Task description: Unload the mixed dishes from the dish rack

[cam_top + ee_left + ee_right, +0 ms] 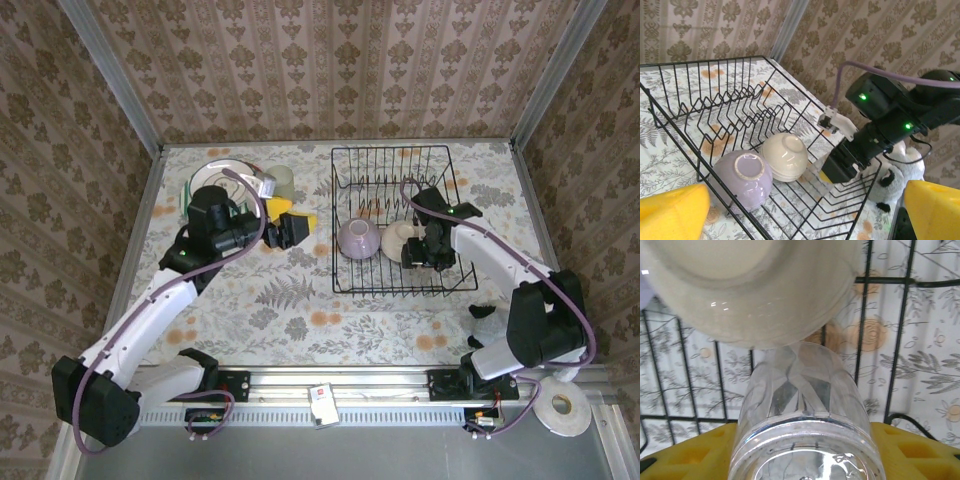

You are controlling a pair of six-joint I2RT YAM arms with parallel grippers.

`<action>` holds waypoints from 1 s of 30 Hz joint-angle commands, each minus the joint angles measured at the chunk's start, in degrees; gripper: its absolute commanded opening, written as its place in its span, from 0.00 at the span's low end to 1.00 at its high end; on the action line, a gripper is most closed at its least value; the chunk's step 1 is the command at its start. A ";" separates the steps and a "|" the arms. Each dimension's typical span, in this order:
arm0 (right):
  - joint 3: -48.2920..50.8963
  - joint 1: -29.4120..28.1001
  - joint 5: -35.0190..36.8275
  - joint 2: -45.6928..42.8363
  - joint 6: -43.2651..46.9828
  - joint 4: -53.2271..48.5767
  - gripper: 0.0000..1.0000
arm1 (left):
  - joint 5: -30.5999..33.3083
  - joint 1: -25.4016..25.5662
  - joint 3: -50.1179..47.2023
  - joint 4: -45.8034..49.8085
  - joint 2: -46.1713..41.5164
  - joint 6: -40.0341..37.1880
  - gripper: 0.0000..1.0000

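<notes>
Right arm: reaches forward over the dish rack (333, 220), wrist bent down into its near right corner. Right gripper (424, 260): yellow fingers clamped on a clear glass (802, 405), which touches the cream bowl (750, 285). Lavender bowl (358, 238): upturned in the rack, beside the cream one. Left arm: stretched forward left of the rack. Left gripper (292, 222): spread, holding nothing. Plates (225, 175): on the table, far left.

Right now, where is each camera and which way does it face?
Top external: above and behind the robot, looking down on left arm, right arm, dish rack.
Left wrist: beside the rack, facing the right arm between its yellow fingers.
Right wrist: over the rack, looking down past its hand gripping a clear glass.
Both wrist views share the cream bowl.
</notes>
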State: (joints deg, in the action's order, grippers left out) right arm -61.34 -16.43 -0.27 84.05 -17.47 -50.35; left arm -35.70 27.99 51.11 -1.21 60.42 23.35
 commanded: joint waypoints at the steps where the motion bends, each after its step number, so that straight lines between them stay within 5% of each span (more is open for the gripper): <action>1: -1.95 -0.35 -5.98 -3.87 0.87 -1.07 0.37 | 0.87 -0.87 -1.42 -4.68 -0.29 3.42 1.00; 13: -9.73 0.60 -24.01 -7.95 -2.91 3.84 0.31 | -12.12 -1.19 0.12 -11.48 8.84 10.15 0.88; 20: -10.42 3.12 -40.03 -7.37 -9.71 15.15 0.30 | -17.37 2.37 -0.23 -26.13 16.43 19.68 0.86; 30: -7.86 5.96 -52.15 -7.33 -17.08 27.50 0.30 | -22.15 5.80 1.30 -48.97 27.07 36.68 0.77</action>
State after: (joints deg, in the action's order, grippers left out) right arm -70.02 -11.09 -44.97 76.97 -30.81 -29.39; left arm -54.72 33.52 50.33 -37.04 86.04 51.57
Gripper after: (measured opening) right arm 0.582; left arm 0.771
